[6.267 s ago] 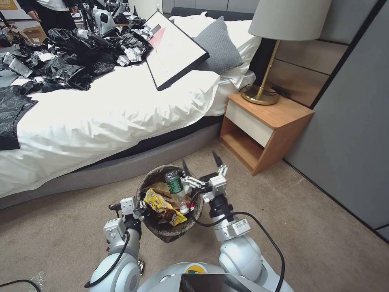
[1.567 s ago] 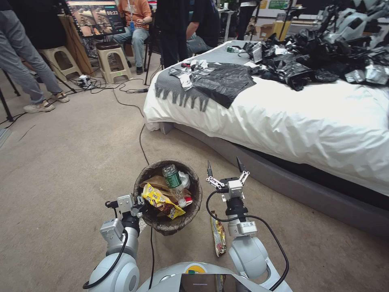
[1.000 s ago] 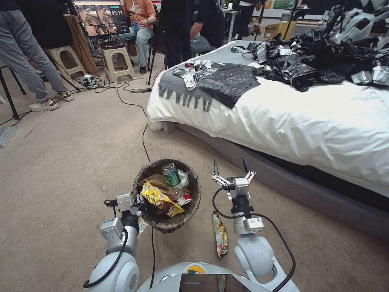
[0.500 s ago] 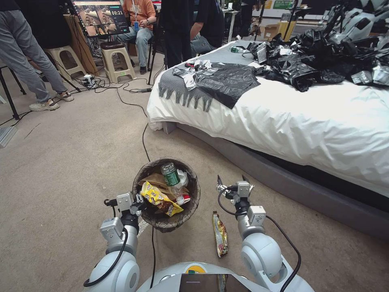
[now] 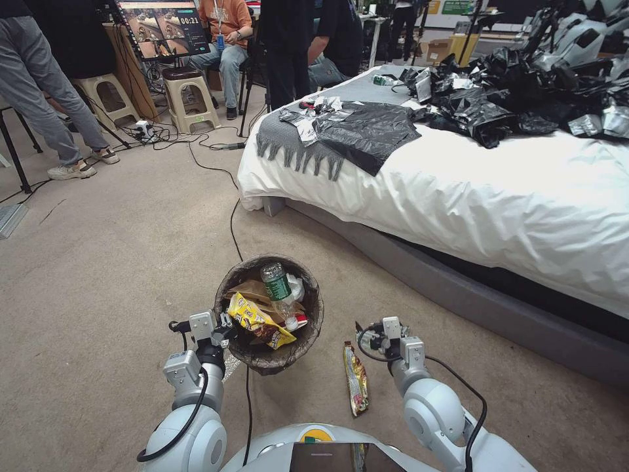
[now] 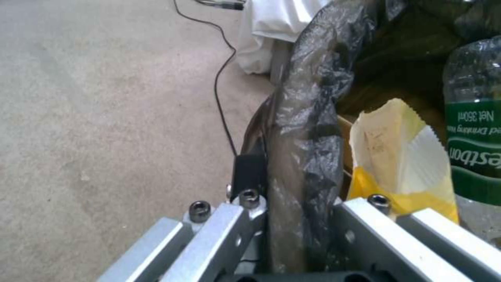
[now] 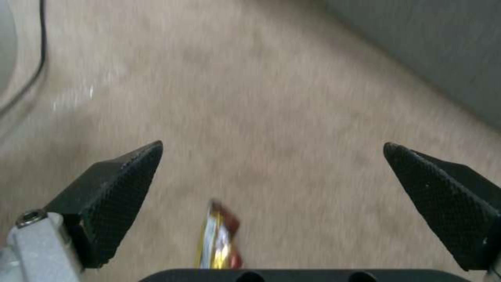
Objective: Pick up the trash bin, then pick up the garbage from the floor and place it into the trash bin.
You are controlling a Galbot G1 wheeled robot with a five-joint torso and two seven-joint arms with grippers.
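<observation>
The trash bin (image 5: 275,362), lined with a dark bag, hangs just off the carpet with my left gripper (image 5: 221,326) shut on its near rim (image 6: 295,156). Inside it lie a green-labelled bottle (image 5: 276,283) (image 6: 476,129), a yellow snack packet (image 5: 257,321) (image 6: 389,156) and tan paper. One piece of garbage, a long gold and red snack packet (image 5: 356,379) (image 7: 219,239), lies flat on the carpet right of the bin. My right gripper (image 5: 375,333) (image 7: 271,144) is open, low over the carpet just beyond the packet's far end, with nothing between its fingers (image 7: 123,196).
A white bed (image 5: 498,196) on a grey base (image 5: 472,295) runs along the right, with black bags (image 5: 511,98) piled on it. A black cable (image 5: 230,223) crosses the carpet toward the bin. Stools (image 5: 187,98), a monitor and standing people are at the far left.
My right arm has drawn back and dropped, bringing its open gripper down toward the floor by the packet. The bin and left gripper have stayed put. Earlier the whole view swung from the nightstand.
</observation>
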